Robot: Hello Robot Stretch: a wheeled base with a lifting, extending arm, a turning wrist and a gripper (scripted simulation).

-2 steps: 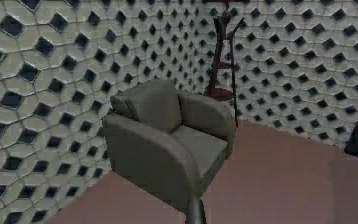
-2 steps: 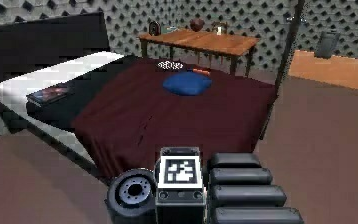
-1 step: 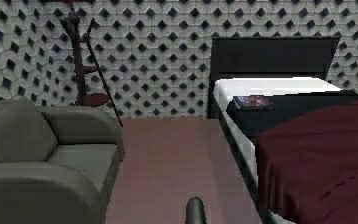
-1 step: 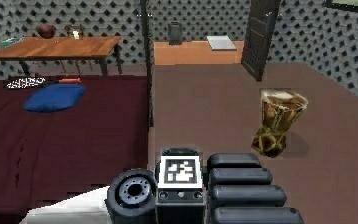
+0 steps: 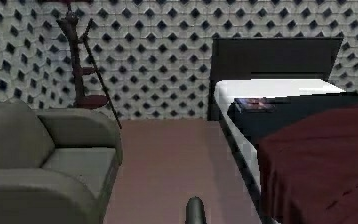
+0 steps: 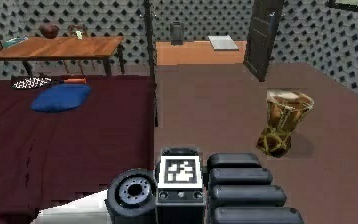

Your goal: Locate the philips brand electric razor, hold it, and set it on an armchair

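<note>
Forward view: a grey-green armchair [image 5: 47, 160] occupied the lower left of the frame, on a brown floor [image 5: 167, 150] before a patterned wall [image 5: 157, 50]. A dark ladder-like shelf [image 5: 87, 70] stood at the upper left, behind the armchair. At the right was a bed [image 5: 242, 155] with a dark headboard [image 5: 277, 58], a white sheet [image 5: 287, 92] at its head, a black cover across the middle and a dark red blanket [image 5: 322, 150] over the rest. A small dark object [image 5: 255, 103] lay on the black cover near the sheet. Arm side view: the blanket covered the left half of the frame and bore a blue cushion [image 6: 62, 97] and a racket with a checkered head [image 6: 32, 82] and a red handle [image 6: 75, 79]. A wooden table [image 6: 57, 45] at the upper left carried a dark bowl [image 6: 49, 31]. An orange desk [image 6: 197, 52] at upper centre carried a flat pale item [image 6: 224, 42], with a dark door [image 6: 262, 35] to its right. A brown drum [image 6: 285, 122] stood on the floor right of the middle. Along the bottom edge the arm [image 6: 247, 190] appeared as dark segments, with a white marker [image 6: 179, 170] and, just left of it, the gripper [image 6: 135, 192]. The gripper's far end could not be made out, so neither the setting of its fingers nor whether it held anything could be told. Which of the small shapes on the bed, if any, was the razor could not be told.
</note>
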